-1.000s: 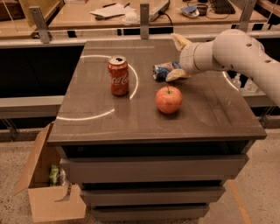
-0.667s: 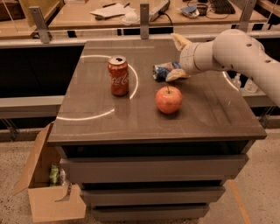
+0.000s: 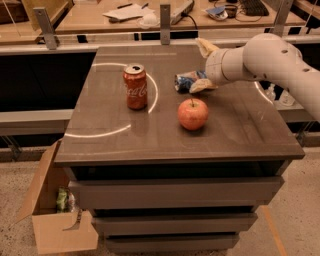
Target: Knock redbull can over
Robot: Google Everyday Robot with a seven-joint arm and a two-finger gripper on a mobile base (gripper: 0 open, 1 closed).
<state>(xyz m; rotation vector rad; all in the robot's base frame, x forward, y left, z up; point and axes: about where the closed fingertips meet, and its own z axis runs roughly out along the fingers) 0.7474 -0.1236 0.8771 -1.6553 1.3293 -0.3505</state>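
Observation:
The redbull can (image 3: pixel 186 81), blue and silver, lies on its side on the dark table (image 3: pixel 240 125), behind the red apple. My gripper (image 3: pixel 203 67) is at the can's right end, coming in from the right on a white arm. Its two beige fingers stand apart, one finger (image 3: pixel 205 47) behind the can and the other against the can's right end. The gripper is open and holds nothing.
A red Coca-Cola can (image 3: pixel 135 86) stands upright left of centre. A red apple (image 3: pixel 193 113) sits in front of the redbull can. An open cardboard box (image 3: pixel 55 220) is on the floor at the table's left. A cluttered desk (image 3: pixel 100 15) and rail posts are behind.

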